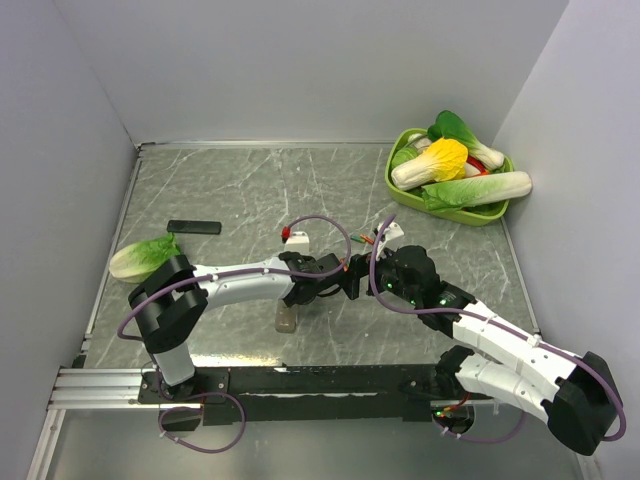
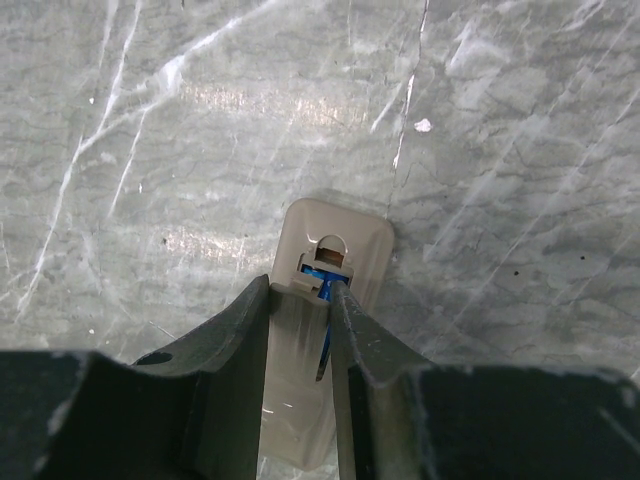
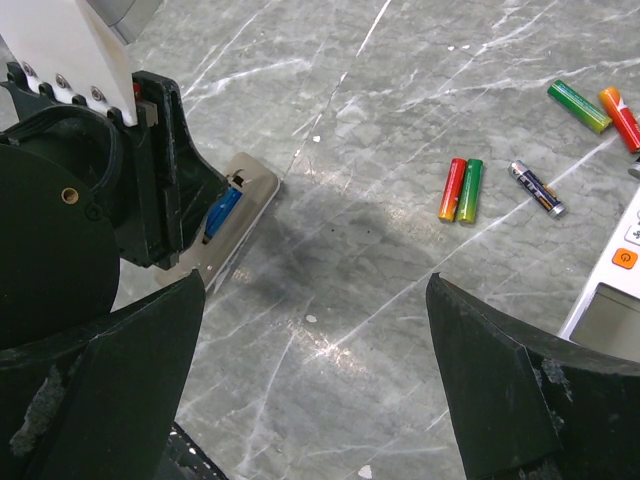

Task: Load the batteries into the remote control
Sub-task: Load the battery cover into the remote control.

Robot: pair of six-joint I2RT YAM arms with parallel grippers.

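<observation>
The left gripper (image 2: 300, 290) is standing with its jaws clenched to a narrow gap directly over the remote control (image 2: 340, 235), with the tips at the near edge of the blue recess (image 2: 322, 272) in its grey-beige back. One finger (image 2: 345, 330) is touching a blue sliver there, but it cannot be told whether anything is pinched between the jaws. The remote control is lying back-up on the marble table (image 2: 150, 150), with its far end projecting beyond the fingertips. The right gripper (image 3: 315, 290) is hovering above the table with its jaws released and spread wide, holding nothing. Beyond it, the batteries (image 3: 460, 190) are lying loose on the table: a red and a green one touching side by side, a dark one just beside them, and two more farther off. A white device with an orange button (image 3: 615, 290) is lying near the right finger. At the far right corner, a green basket (image 1: 395, 185) is holding toy vegetables.
</observation>
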